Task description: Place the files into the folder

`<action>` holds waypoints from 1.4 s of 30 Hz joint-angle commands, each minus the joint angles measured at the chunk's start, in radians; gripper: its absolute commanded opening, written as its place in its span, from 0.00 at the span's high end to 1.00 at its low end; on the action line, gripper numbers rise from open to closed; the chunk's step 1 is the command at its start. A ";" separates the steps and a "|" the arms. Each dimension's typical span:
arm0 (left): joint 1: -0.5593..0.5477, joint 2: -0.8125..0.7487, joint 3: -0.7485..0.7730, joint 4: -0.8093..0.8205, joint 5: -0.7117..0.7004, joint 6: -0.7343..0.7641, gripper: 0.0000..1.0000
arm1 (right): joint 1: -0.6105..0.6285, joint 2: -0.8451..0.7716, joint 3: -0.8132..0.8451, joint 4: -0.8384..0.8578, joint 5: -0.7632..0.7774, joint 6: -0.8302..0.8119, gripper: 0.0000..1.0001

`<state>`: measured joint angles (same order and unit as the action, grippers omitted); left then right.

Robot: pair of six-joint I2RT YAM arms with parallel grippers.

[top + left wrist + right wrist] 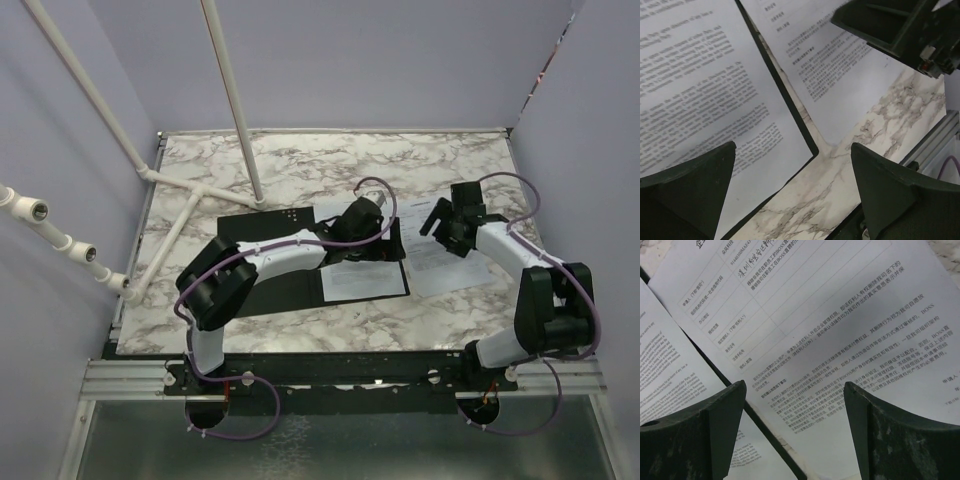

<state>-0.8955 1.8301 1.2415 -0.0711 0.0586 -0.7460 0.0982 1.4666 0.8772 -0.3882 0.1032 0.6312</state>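
Note:
The folder [290, 290] lies open on the marble table, black inside up. One printed white sheet [328, 212] lies on its right half. My left gripper [365, 222] hovers open and empty over that half. In the left wrist view its open gripper [792, 147] is above the folder's near corner [809, 139], with the English-text sheet [700, 85] on the folder. A second sheet [445, 265] lies on the table right of the folder. My right gripper [445, 222] hovers open over it. The right wrist view shows that gripper [795, 385], the Chinese-text sheet [840, 330] and the folder's edge [764, 425].
A white pipe frame [180, 190] with an upright pole [235, 100] stands at the back left of the table [300, 160]. Purple walls close in three sides. An aluminium rail [340, 375] runs along the near edge.

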 commanded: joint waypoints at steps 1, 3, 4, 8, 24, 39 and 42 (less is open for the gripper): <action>-0.035 0.081 0.088 0.021 0.073 -0.013 0.01 | -0.004 0.058 -0.009 0.059 -0.031 -0.025 0.17; -0.042 0.111 0.118 0.024 0.081 -0.018 0.01 | -0.009 0.084 -0.004 0.052 0.002 -0.015 0.17; -0.043 0.126 0.133 0.026 0.087 -0.020 0.01 | -0.016 0.099 -0.001 0.047 0.010 -0.008 0.17; -0.051 0.182 0.177 0.032 0.109 -0.029 0.01 | -0.062 0.145 -0.021 0.067 0.005 0.027 0.16; -0.052 0.418 0.430 0.060 0.197 -0.045 0.01 | -0.221 0.072 -0.159 0.137 -0.095 0.104 0.16; -0.046 0.556 0.539 0.060 0.201 -0.068 0.02 | -0.222 -0.147 -0.036 0.037 0.179 0.054 0.15; -0.041 0.560 0.537 0.058 0.199 -0.061 0.02 | -0.224 -0.118 0.001 0.058 0.226 0.004 0.14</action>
<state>-0.9417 2.3501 1.7672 0.0017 0.2504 -0.8158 -0.1181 1.3312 0.8322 -0.3191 0.1902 0.6998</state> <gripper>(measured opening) 0.982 0.851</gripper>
